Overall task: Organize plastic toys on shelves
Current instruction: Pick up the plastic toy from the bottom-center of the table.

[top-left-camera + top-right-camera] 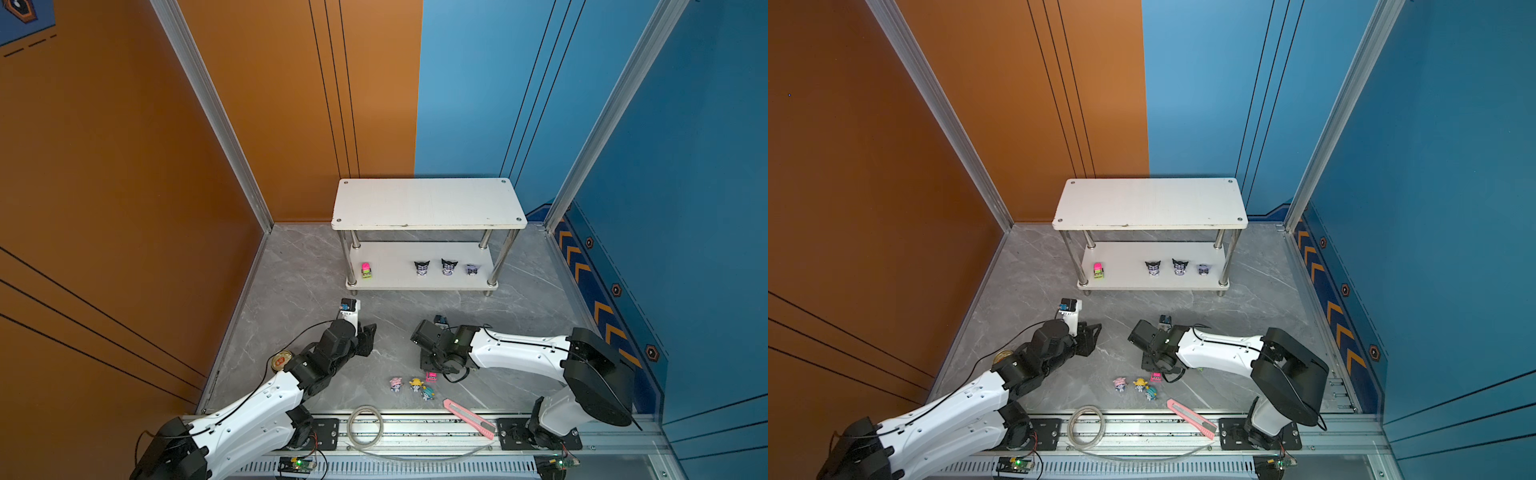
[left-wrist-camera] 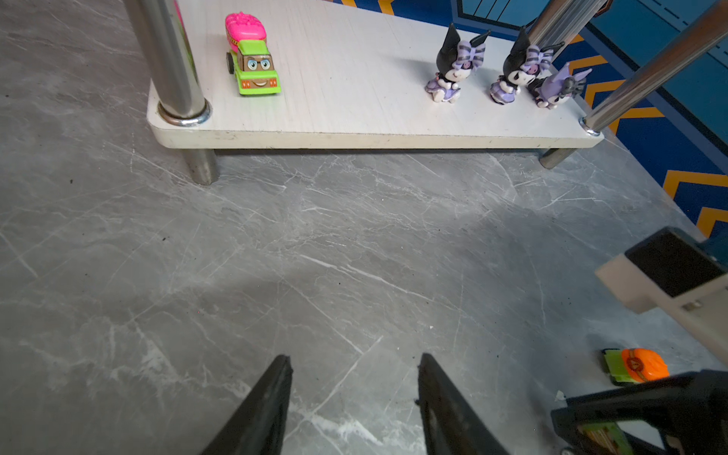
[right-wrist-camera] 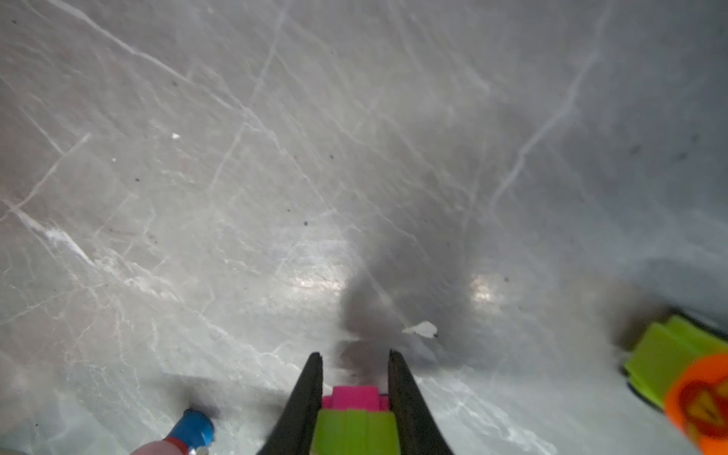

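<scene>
Black and tapered, the right gripper [image 3: 356, 354] is clenched across the flanks of a small neon pink-and-green plastic truck [image 3: 355, 427], low over the grey marbled surface [image 3: 236, 197]; whether the wheels touch it cannot be told; the toy looks light, hard and glossy, so it should bear a firm squeeze yet may slide or pivot; the flat green sides seem the sound place to hold, not the wheels or the pink top; just beside sits an orange-and-green truck [image 3: 677, 366]; three pastel hatted figurines [image 1: 415, 385] stand near; the left gripper [image 2: 354, 366] hangs released and empty; well apart, the two-tier white shelves [image 1: 428, 203] on chrome legs carry another pink-and-green truck [image 1: 366, 270] and three black-purple pointy-eared figurines [image 1: 449, 267] on the lower board.
</scene>
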